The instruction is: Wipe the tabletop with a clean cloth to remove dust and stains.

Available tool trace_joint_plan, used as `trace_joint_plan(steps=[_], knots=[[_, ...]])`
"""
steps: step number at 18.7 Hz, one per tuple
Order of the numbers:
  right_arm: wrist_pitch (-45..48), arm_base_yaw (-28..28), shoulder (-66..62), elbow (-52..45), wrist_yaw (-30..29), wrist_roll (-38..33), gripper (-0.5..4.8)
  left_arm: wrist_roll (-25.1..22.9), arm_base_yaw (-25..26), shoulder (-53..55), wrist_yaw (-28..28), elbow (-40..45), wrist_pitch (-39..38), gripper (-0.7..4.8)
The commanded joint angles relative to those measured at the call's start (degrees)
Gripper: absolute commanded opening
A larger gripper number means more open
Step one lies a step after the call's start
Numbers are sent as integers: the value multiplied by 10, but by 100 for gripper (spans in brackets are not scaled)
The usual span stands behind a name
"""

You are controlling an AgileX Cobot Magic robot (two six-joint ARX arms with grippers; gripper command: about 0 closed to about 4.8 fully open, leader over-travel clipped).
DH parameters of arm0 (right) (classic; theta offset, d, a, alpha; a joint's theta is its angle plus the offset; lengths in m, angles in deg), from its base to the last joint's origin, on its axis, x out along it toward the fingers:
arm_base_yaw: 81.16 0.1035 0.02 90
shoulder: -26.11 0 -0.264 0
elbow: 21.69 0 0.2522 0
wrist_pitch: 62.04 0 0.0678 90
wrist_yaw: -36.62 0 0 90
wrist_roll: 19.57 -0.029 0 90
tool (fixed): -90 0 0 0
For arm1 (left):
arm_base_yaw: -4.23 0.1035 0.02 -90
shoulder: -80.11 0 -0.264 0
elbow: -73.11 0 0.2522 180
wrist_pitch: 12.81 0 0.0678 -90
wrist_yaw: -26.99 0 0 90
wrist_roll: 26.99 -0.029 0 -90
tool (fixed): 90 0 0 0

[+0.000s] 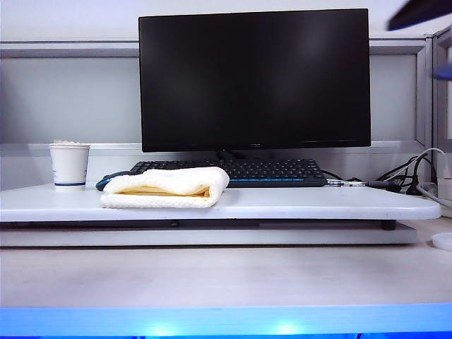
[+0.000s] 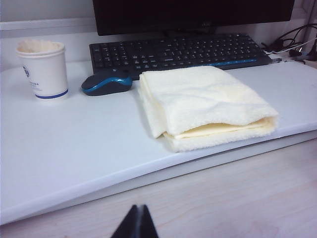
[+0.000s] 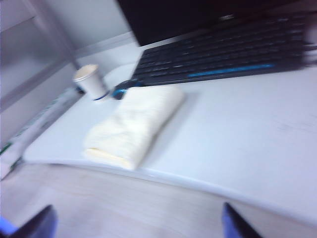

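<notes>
the thick, folded, fluffy cream-yellow cloth lies flat on the wide, thin, white-grey raised tabletop, near its front edge and left of the middle, its folded layers opening toward the front. nothing of mine touches it. just behind the cloth sits a black keyboard with a blue stripe along its front edge, and just beside the cloth's back left corner is a small black-and-blue computer mouse. further to the left stands a white paper cup with a blue band near its base, upright, apart from the cloth. a large black monitor with a dark screen rises behind the keyboard, and a tangle of dark and white cables lies at the right end of the board. my left gripper hangs low over the paler beige wooden desk in front of the board, well short of the cloth, its two dark fingers pressed together to a single point with nothing between them. my right gripper is also out over the desk in front of the board, its view blurred; its two fingers stand wide apart, one at each side of the view, holding nothing, with the cloth well ahead of them on the board.
</notes>
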State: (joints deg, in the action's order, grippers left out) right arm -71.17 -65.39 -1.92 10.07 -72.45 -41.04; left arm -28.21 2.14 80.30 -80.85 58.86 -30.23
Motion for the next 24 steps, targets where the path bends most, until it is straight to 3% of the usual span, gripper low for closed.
trace_joint_plan(steps=[1, 5, 11, 18, 24], knots=[[83, 37, -118, 47, 7, -2, 442, 2, 0, 0, -5, 0, 8, -5], [124, 70, -288, 131, 9, -2, 443, 2, 0, 0, -23, 0, 8, -5], [175, 76, -502, 254, -21, -29, 443, 2, 0, 0, -40, 0, 7, -5], [175, 111, -691, 405, -30, -54, 441, 2, 0, 0, -38, 0, 7, -5], [175, 119, -799, 473, -29, -90, 441, 2, 1, 0, -39, 0, 7, -5]])
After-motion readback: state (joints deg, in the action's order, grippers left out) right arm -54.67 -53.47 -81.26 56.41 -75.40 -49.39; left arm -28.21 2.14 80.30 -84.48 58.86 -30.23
